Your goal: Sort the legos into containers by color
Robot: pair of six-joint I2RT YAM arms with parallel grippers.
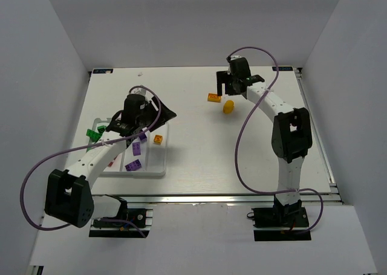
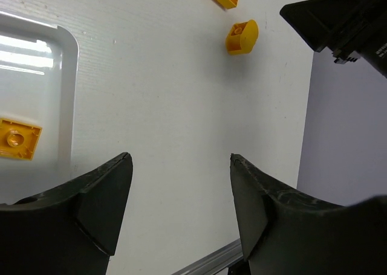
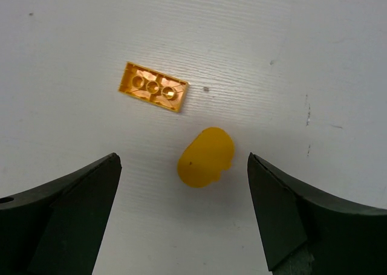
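**Rounded yellow piece could slip from our right claw**

Our right gripper [image 3: 182,161] stands with its jaws wide apart and empty. It straddles the rounded yellow lego [image 3: 205,157], which lies on the bare table [image 3: 302,39] a little nearer the right-hand finger. We judge the curved, smooth sides to be the main risk. If the fingers meet the piece off-centre, it may roll or squirt out instead of seating.

The flat orange lego [image 3: 153,86] lies just beside it at eleven o'clock, not touching. If our descent drifts that way, the left-hand finger could knock it or trap both pieces. The two colours are close, so we could also choose the wrong compartment.

Our left gripper [image 2: 180,160] is likewise apart, with nothing between its fingers. It hovers just past the tray [image 2: 68,75], where an orange brick [image 2: 18,139] rests at nine o'clock of that view. If this arm reaches for the same pair, the two claws could collide.

From above, the right arm rises from its base at five o'clock, bends at the elbow and reaches toward eleven. Its claw points down over the pair. The left arm stretches from seven o'clock toward one, across the tray, and hides part of it. A purple lego [image 1: 133,164] shows beside it.
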